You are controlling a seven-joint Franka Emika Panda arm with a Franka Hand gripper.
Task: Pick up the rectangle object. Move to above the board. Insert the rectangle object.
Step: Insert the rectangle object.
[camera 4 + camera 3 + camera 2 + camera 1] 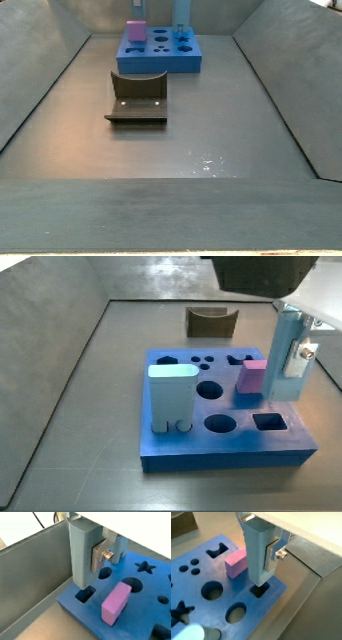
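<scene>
Robot lab, grey walled bin, blue board

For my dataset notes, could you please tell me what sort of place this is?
Probably a robot test cell: a grey walled tray floor, a bright-blue board with shaped holes, and the end effector holding a tall grey-blue slab at a corner slot.

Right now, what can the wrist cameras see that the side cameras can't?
The wrist views and one side view: the dark slot in the board, right below the lower end of the rectangle object. Whole only in the side views: the brown U-shaped piece, lying on the floor apart from the board. Both: the blue board, the pink cube standing on it, and the claw shut on the rectangle object, holding it upright near the board's corner.
</scene>
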